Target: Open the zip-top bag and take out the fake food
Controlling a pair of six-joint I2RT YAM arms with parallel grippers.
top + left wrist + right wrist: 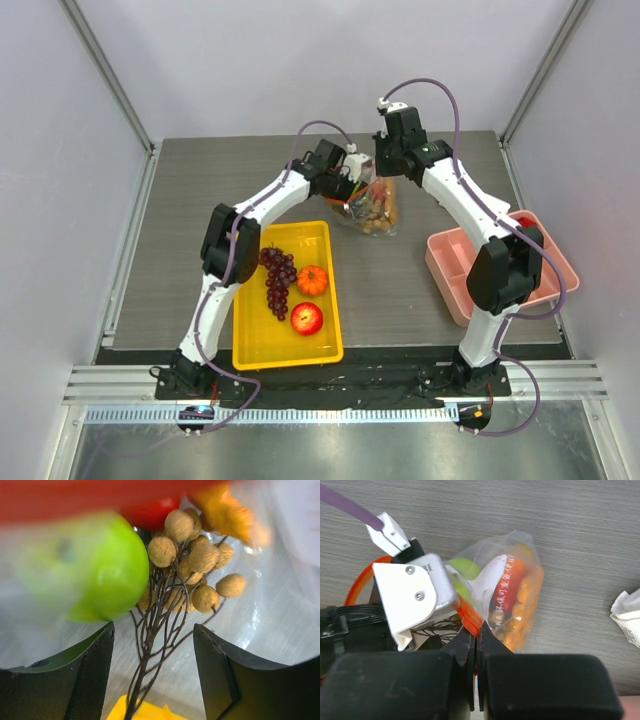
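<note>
With the right gripper (pixel 475 636) clamped shut on the zip strip (pixel 470 617) of the bag (pixel 516 595) near the middle of the table's (pixel 200 200) far edge, close the open left gripper (pixel 152 630) squarely on the stems of the tan cluster (pixel 200 555), clear of the green apple (pixel 105 575).

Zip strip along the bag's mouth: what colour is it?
Orange-red; the zip strip shows best in the right wrist view.

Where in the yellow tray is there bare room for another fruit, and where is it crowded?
Free: the near end of the tray, between the apple and the rim, and the far end beyond the grapes and pumpkin. Crowded: the middle, where those three sit.
</note>
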